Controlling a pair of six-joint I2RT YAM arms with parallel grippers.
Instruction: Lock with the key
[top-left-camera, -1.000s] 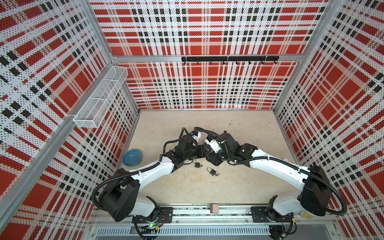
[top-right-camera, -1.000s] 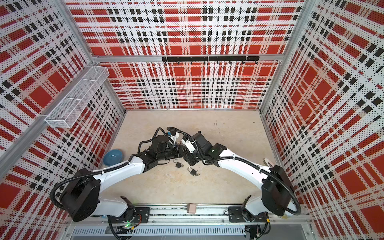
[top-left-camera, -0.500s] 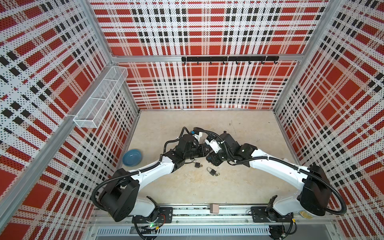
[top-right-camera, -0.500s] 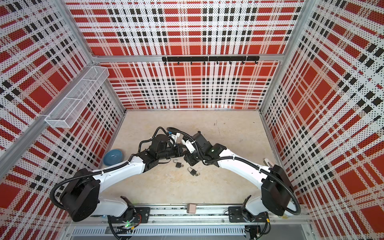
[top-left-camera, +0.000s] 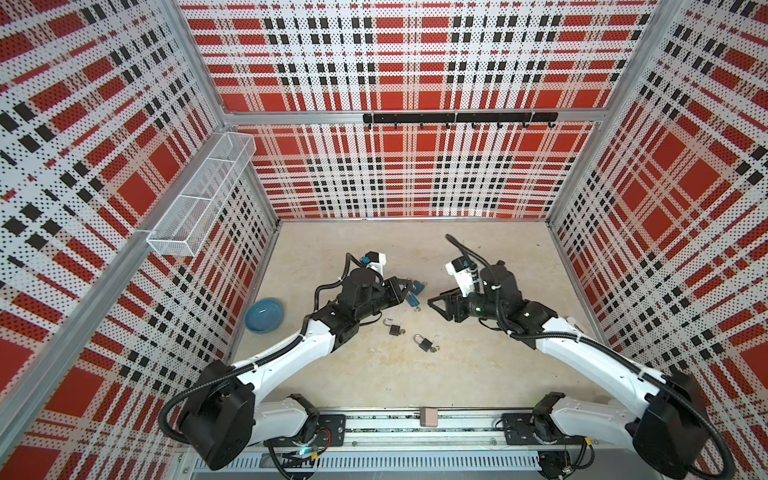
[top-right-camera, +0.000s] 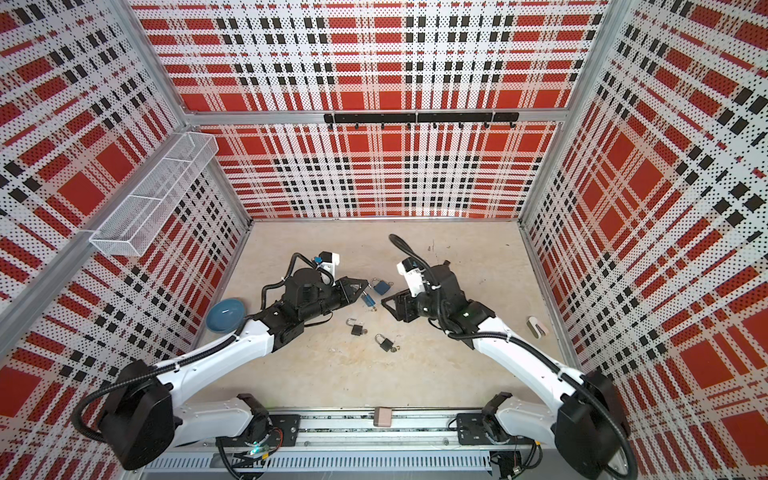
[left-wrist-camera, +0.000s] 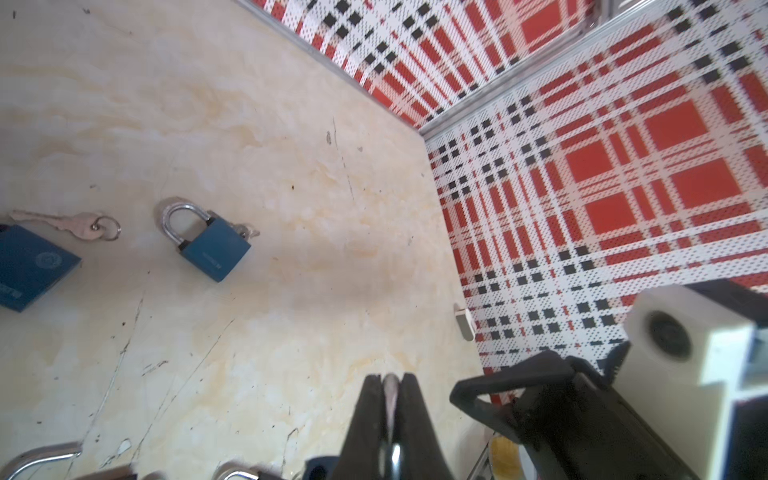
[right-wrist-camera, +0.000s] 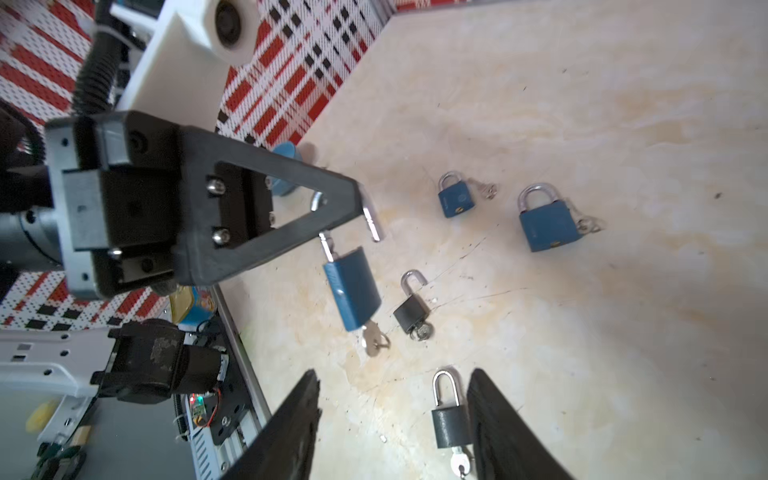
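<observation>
While the left fingers (right-wrist-camera: 343, 201) pinch the open shackle of the blue padlock (right-wrist-camera: 353, 286), key (right-wrist-camera: 374, 341) inserted, the right fingers (right-wrist-camera: 299, 415) stand wide and empty; the lock is not yet shut.

On the blue padlock (right-wrist-camera: 353, 286), matt painted body, glossy metal shackle (right-wrist-camera: 372, 222) (key (right-wrist-camera: 374, 343) likewise); counter (left-wrist-camera: 291, 270) smooth, pale, finely scratched.
</observation>
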